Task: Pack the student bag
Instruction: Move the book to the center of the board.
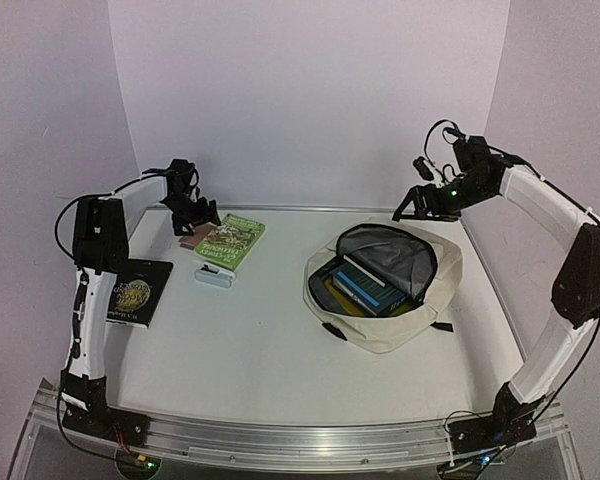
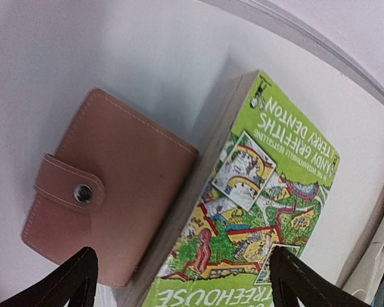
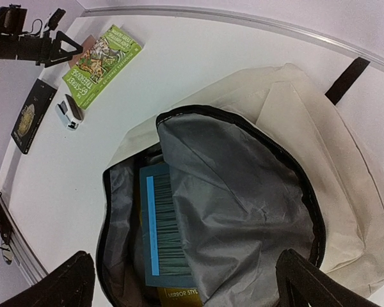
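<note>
Backpack of cream fabric, the student bag (image 1: pixel 405 330), lies right of centre on the white table (image 1: pixel 260 350). Its black-zippered mouth gapes, showing grey lining and a blue book (image 1: pixel 365 285) inside. The right gripper (image 1: pixel 420 205) hangs above it, jaws spread wide and empty. The left gripper (image 1: pixel 195 215), also spread and holding nothing, hovers over a pink snap wallet (image 2: pixel 109 192) just beside a green paperback (image 2: pixel 256 192).

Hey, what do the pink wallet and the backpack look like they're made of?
The pink wallet is probably leather or faux leather, matte, with stitched edges and a metal snap. The student bag looks like soft cream fabric that creases, with smooth grey lining and a black zipper.
</note>
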### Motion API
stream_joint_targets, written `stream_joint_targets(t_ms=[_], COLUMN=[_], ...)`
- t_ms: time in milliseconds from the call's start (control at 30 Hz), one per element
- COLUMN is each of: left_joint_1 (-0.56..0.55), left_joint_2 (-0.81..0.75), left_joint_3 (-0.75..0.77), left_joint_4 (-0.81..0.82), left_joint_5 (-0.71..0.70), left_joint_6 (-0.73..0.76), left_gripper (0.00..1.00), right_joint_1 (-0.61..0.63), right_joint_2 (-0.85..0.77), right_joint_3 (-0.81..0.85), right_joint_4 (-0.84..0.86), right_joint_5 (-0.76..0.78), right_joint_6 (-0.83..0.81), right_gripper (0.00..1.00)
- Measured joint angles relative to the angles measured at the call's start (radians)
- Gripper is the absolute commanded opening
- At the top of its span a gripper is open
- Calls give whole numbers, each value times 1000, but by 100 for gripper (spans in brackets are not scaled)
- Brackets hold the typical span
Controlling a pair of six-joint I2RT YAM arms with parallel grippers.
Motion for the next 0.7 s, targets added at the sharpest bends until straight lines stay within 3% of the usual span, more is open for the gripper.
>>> stream_joint_targets(t_ms=[333,567,700], left_joint_1=[0,-46,-99], left_joint_2=[84,109,109], left_joint_3=[85,85,84], left_joint_4=[-9,-9,-9], left_joint_5=[64,84,83], left_joint_6=[16,31,45], left_gripper=[60,48,46], right_joint_1=[0,0,4], right_joint_2=[-19,-19,-19], right_joint_3=[0,0,0], right_joint_4=[3,7,13], right_joint_5=[0,-8,-15], right_joint_6=[9,20,22], right_gripper=[98,98,98])
